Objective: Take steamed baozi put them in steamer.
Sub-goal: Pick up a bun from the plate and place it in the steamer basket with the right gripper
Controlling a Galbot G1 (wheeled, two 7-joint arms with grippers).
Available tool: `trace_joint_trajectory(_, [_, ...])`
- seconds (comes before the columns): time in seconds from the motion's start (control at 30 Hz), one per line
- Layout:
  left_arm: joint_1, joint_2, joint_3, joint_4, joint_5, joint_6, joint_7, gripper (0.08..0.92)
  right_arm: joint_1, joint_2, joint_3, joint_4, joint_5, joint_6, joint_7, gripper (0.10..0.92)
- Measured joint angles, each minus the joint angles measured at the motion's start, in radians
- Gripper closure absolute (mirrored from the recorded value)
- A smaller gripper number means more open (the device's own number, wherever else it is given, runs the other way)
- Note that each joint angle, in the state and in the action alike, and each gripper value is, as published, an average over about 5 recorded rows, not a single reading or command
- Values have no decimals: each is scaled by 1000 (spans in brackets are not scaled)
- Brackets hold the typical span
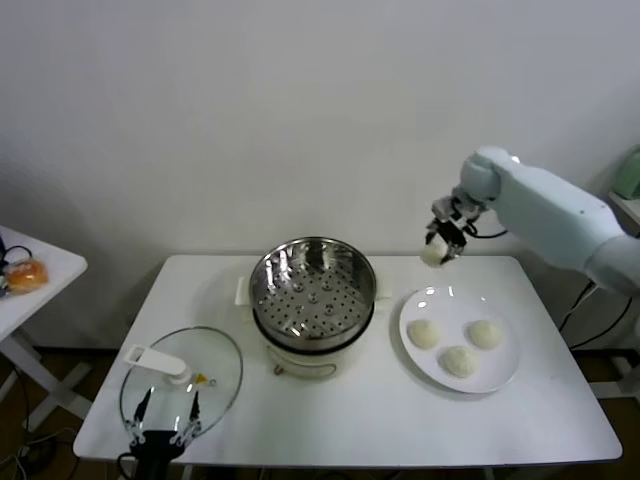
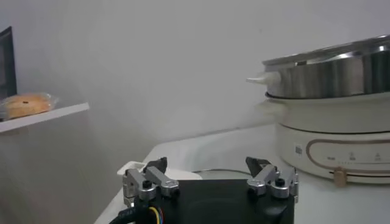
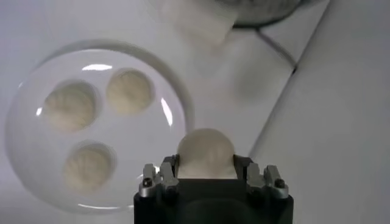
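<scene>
— Baozi (image 3: 205, 149): where is it?
— Pinched between the right gripper (image 1: 442, 246) fingers, lifted above the plate (image 1: 505, 372), where three more lie.
— The steamer (image 1: 312, 285)?
— Empty, mid-tabletop (image 1: 400, 420).
— Left gripper (image 2: 210, 181)?
— Low by the glass lid (image 1: 215, 365), fingers spread apart.

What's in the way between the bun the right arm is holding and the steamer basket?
Nothing visible. The right tool holds one bun in the air above the table's far edge, beyond the plate. The steamer stands open to its left, its glass lid lying on the table on the steamer's other side.
</scene>
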Motion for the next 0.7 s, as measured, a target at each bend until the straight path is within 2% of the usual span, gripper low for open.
trace_joint_trajectory(0.33, [-1, -10, 3, -11, 1, 3, -9, 177, 98, 106, -110, 123, 26, 178, 94, 409])
trace_joint_trajectory(0.7, [-12, -24, 5, -7, 5, 6, -12, 177, 18, 258, -139, 4, -75, 366, 163, 406])
